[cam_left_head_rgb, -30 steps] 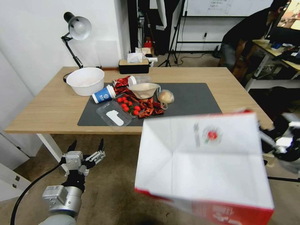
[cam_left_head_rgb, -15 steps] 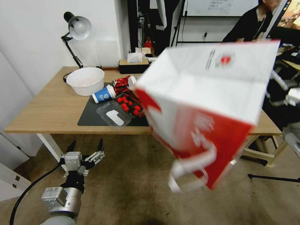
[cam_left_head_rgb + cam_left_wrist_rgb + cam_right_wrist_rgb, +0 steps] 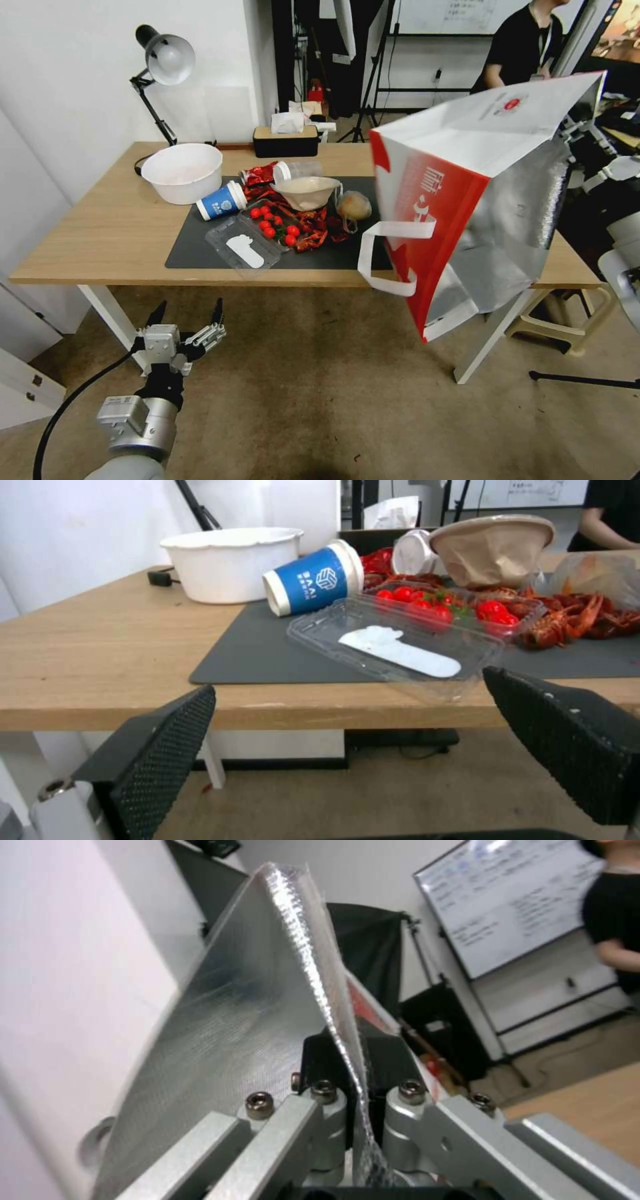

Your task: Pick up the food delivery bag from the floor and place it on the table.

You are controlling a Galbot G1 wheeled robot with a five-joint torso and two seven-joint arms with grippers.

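The food delivery bag, white with red edges, hangs tilted in the air over the right front corner of the table. Its silver foil lining faces right and a white strap handle dangles toward the mat. My right gripper is shut on the bag's foil-lined wall, and the right arm reaches in from the right edge. My left gripper hangs open low over the floor, in front of the table's left end, its black fingers spread with nothing between them.
On the dark grey mat lie a blue paper cup, a clear tray, cherry tomatoes, red crayfish and a bun in a clear bag. A white bowl, lamp and tissue box stand behind. A stool stands at right.
The bag has swung up and to the right, turning from its white printed side toward me to foil lining showing, uncovering the mat's food. The left arm has stayed put.
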